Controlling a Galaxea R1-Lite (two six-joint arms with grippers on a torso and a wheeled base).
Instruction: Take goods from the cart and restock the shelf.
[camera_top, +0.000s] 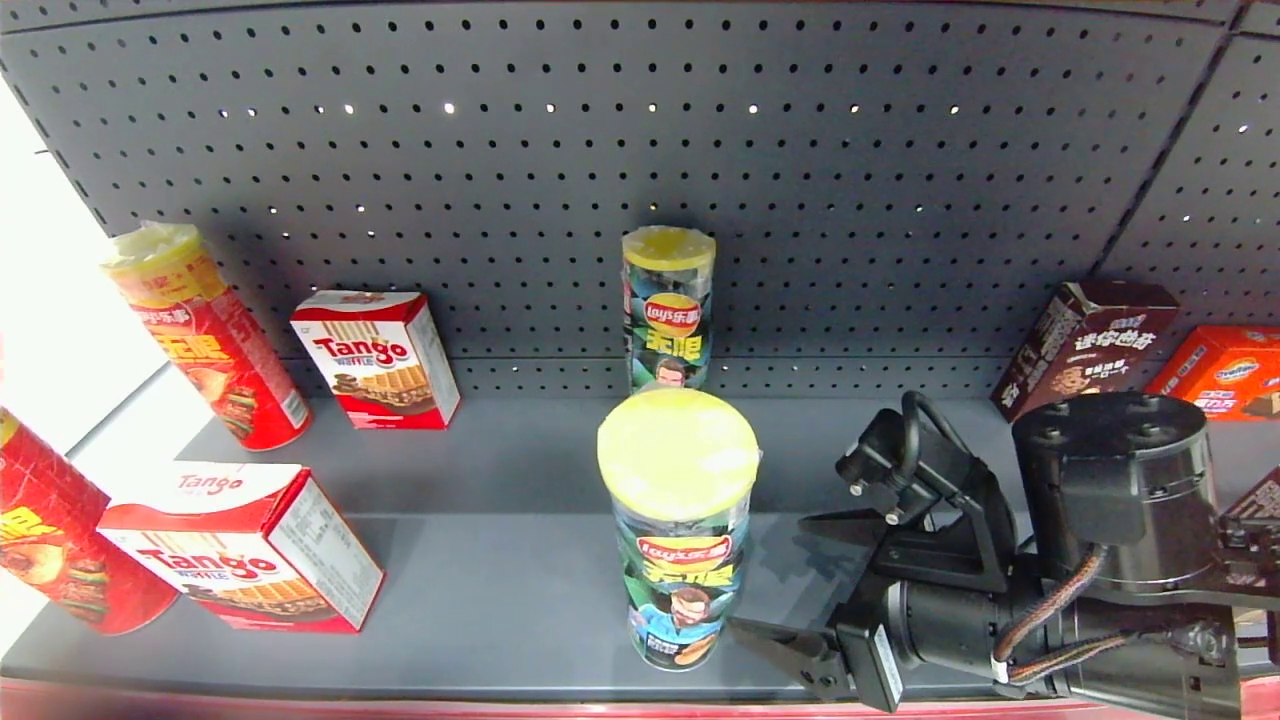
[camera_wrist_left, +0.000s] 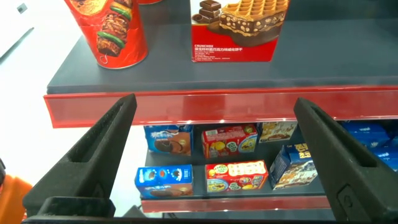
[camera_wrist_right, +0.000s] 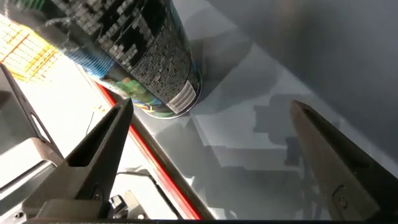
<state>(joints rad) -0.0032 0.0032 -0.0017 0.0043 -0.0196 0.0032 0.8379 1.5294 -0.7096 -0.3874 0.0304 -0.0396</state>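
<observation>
Standing beside the right claw (camera_top: 770, 572) is a cylindrical plastic-lidded can (camera_top: 680, 585).

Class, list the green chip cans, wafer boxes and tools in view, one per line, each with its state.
Front green chip can: upright, lid on, not held.
Back green chip can: upright, lid on.
Front wafer box: standing, closed.
Back wafer box: standing, closed.
Right tool: open, empty.
Left tool: open, empty.
</observation>
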